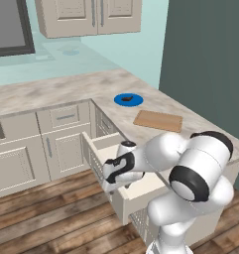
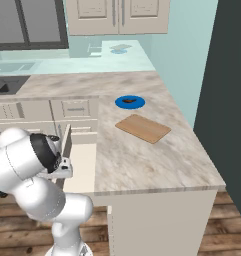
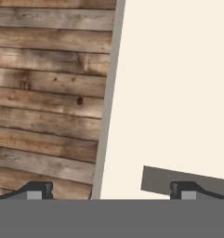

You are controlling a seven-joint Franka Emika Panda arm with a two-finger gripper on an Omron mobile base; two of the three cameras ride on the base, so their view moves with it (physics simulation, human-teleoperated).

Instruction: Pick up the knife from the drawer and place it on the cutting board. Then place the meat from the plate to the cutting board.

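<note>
Marbled L-shaped countertop (image 1: 51,89), wood-plank floor (image 3: 48,93), 2 cream wall cabinets (image 2: 117,15) — dark window (image 1: 9,25) beside.

Bright blue plate (image 1: 128,99), light-brown cutting board (image 1: 158,120), cream-white drawer (image 1: 103,145), mottled grey-beige counter (image 2: 142,150).

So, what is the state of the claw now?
Claw: open and empty, fingertips wide apart over the edge of the drawer.
</note>
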